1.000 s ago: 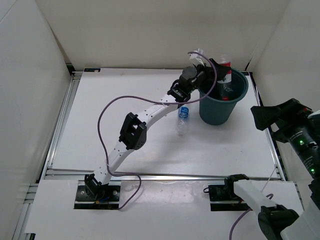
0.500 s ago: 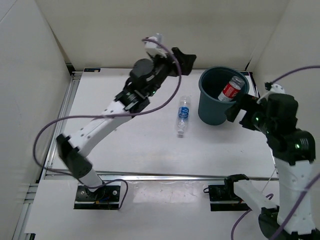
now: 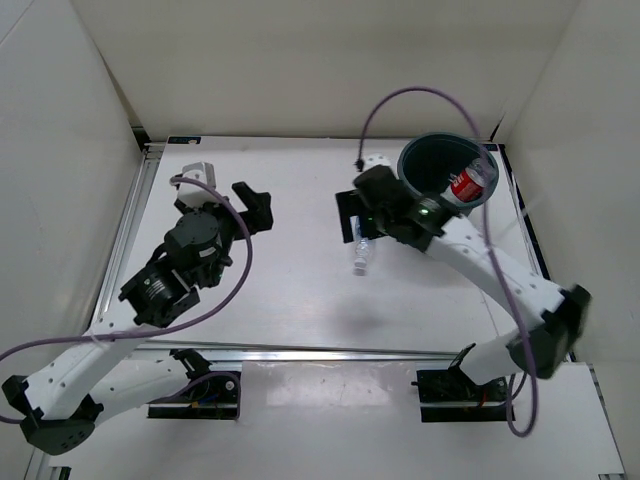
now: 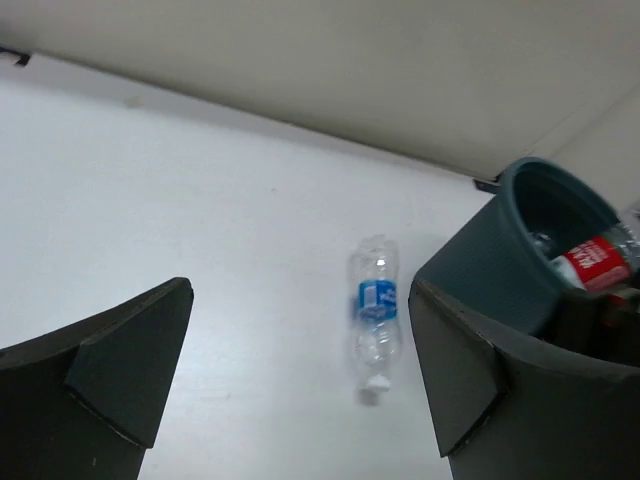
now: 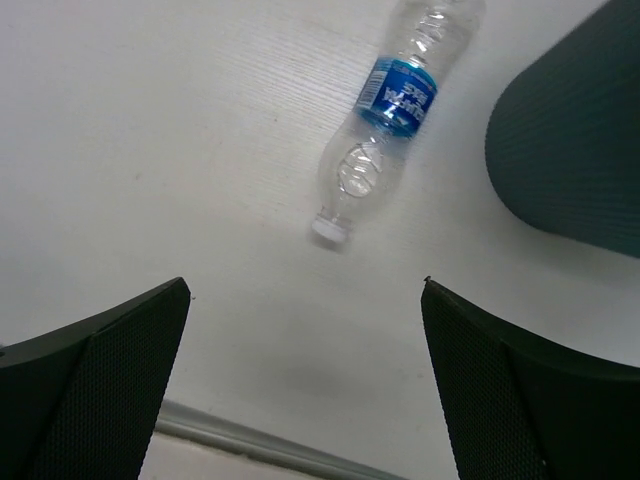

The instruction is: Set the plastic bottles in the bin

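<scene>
A clear plastic bottle with a blue label (image 3: 362, 253) lies on the white table left of the bin (image 3: 428, 160), cap toward the near edge. It also shows in the left wrist view (image 4: 375, 330) and in the right wrist view (image 5: 385, 120). The teal-grey bin holds a red-label bottle (image 3: 468, 184), which the left wrist view also shows (image 4: 595, 262). My right gripper (image 3: 350, 214) is open and empty, hovering well above the blue-label bottle's far end. My left gripper (image 3: 256, 208) is open and empty, well left of the bottle.
White walls close in the table on the left, back and right. A metal rail (image 3: 330, 352) runs along the near edge. Purple cables loop from both arms, one over the bin (image 3: 420, 95).
My left arm has swung away from the bin, to high over the table's left middle. My right arm has reached in from the right to the blue-label bottle.
</scene>
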Available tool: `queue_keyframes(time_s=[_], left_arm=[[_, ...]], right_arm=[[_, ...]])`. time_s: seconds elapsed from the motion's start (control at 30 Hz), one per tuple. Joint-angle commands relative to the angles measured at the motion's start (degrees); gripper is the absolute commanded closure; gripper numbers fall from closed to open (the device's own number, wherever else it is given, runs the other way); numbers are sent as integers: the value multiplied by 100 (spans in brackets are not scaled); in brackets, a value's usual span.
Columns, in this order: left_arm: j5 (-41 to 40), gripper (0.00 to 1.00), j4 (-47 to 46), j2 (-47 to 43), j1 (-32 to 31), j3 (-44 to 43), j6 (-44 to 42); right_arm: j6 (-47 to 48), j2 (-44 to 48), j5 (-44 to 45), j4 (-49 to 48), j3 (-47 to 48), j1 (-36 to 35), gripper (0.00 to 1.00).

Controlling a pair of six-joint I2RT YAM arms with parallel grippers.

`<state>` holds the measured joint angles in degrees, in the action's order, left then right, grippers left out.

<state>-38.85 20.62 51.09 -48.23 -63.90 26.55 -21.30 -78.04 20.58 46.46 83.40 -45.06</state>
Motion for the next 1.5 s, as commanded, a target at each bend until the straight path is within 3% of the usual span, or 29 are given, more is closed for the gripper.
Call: queue_keyframes(time_s=[0.0, 0.17, 0.37, 0.87, 1.3, 1.33, 1.47], left_arm=[[-509, 0, 1267, -301, -29, -61, 439], [-650, 0, 2453, -372, -29, -535, 1070], [-773, 0, 3509, -372, -29, -923, 1371], [-589, 0, 4072, -372, -29, -1028, 1599], [-334, 0, 4134, -134, -29, -914, 1546], [-334, 0, 4195, -82, -29, -914, 1625], [-395, 0, 4327, -151, -29, -967, 1801]], right_arm=[[188, -972, 939, -146, 414, -310, 0], [-94, -2389, 1455, 731, 1441, -363, 0], [-155, -3593, 1915, 795, 2215, -302, 0], [-718, -4553, 2099, 1102, 2568, 278, 0], [-850, -5494, 782, 1155, 3042, 806, 0], [-850, -5555, 477, 1051, 2886, 806, 1], [-797, -5494, 52, 734, 2481, 753, 27]])
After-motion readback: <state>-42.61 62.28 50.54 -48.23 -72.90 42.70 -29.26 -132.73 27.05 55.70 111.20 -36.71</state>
